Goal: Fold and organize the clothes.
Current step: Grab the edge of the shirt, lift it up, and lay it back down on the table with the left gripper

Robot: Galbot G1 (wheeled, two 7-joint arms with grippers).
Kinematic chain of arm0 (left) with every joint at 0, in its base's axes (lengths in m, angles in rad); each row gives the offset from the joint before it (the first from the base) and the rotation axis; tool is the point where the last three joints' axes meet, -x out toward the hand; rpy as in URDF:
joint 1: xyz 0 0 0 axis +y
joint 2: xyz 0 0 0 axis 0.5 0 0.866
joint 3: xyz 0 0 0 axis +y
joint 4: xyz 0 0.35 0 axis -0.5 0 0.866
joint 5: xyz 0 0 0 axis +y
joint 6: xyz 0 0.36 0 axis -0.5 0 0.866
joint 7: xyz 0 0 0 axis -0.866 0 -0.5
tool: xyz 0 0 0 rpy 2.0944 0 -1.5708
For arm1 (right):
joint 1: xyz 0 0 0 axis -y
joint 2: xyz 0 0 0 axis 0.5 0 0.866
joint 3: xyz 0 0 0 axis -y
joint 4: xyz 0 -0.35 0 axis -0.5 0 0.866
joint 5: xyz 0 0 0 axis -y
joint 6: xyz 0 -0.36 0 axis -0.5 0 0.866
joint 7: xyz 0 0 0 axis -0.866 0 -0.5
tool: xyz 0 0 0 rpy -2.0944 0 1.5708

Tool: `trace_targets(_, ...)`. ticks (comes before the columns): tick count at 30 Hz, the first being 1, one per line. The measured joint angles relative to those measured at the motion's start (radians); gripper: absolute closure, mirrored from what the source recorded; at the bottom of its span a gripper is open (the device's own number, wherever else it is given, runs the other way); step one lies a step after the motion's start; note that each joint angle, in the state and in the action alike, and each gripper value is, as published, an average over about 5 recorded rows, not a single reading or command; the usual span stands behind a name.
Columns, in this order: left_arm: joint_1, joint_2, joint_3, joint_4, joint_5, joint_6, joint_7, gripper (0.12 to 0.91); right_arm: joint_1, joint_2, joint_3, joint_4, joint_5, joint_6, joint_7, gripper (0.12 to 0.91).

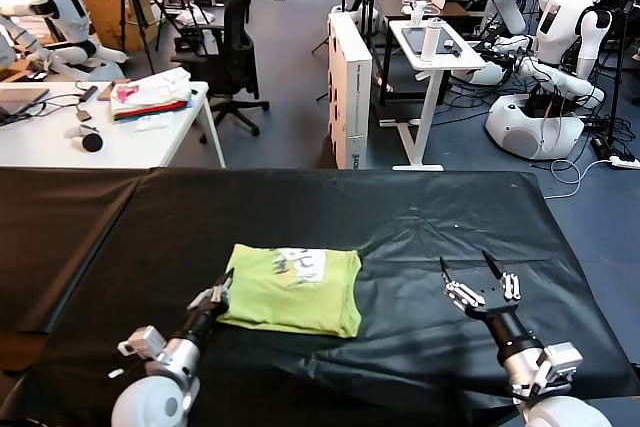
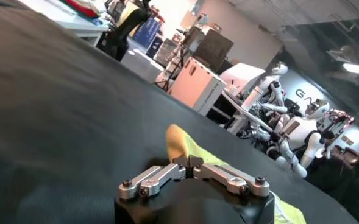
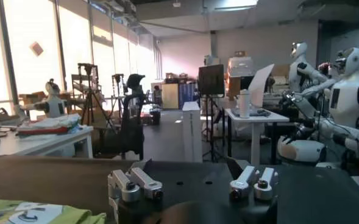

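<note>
A lime yellow-green T-shirt lies folded into a soft, roughly rectangular pad at lower centre of the head view, on a surface draped in black, slightly wrinkled cloth. The shirt's cotton looks matte, with rounded folded edges; a small white-and-dark print faces up near its far edge.

The left claw is at the shirt's left edge, its thin dark fingers drawn together and clenched on the fabric there. The left wrist view shows this more closely: the metal finger links fold inward to a point, and a ridge of yellow-green cloth rises pinched just beyond them, with more of the shirt trailing off toward the lower right of that frame. Whether the pinch takes one layer or several cannot be made out.

The right claw sits at lower right of the head view, well apart from the shirt, released, with its two pointed black fingers spread in a wide V above silver jointed links. From the right wrist view only the silver link ends show, set far apart, and a corner of the shirt with its print appears at the lower left of that frame, cut off by the edge.

Beyond the black surface, at upper left of the head view, a white desk carries a pile of white, pink and red cloth.
</note>
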Motion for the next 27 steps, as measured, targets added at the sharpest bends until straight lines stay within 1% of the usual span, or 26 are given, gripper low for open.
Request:
trace_targets(3,0.004,0.033,-0.031,-0.013,0.01,0.002,-0.007,0.862,0.01,0.003,-0.012,-0.01,-0.008,0.0,0.002,0.118)
trace_targets(7,0.009,0.087,-0.089,-0.037,-0.006,0.012,-0.018,0.862,0.024,0.003,-0.028,-0.022,-0.015,-0.001,0.005,0.118)
trace_targets(15,0.045,0.208,-0.246,-0.091,-0.066,0.024,-0.036,0.862,0.046,0.01,-0.057,-0.043,-0.02,-0.003,0.008,0.118)
trace_targets(18,0.065,0.237,-0.305,-0.12,-0.093,0.039,-0.047,0.862,0.05,0.014,-0.064,-0.047,-0.022,-0.003,0.009,0.118)
trace_targets(21,0.077,0.248,-0.351,-0.162,-0.108,0.064,-0.066,0.862,0.05,0.017,-0.068,-0.048,-0.024,-0.004,0.009,0.118)
trace_targets(23,0.076,0.246,-0.365,-0.196,-0.109,0.081,-0.087,0.862,0.045,0.019,-0.068,-0.048,-0.028,-0.004,0.01,0.118)
trace_targets(25,0.071,0.238,-0.362,-0.231,-0.112,0.102,-0.114,0.862,0.038,0.022,-0.065,-0.046,-0.034,-0.004,0.01,0.118)
trace_targets(27,0.06,0.222,-0.34,-0.269,-0.122,0.125,-0.146,0.862,0.029,0.025,-0.059,-0.041,-0.039,-0.004,0.01,0.118)
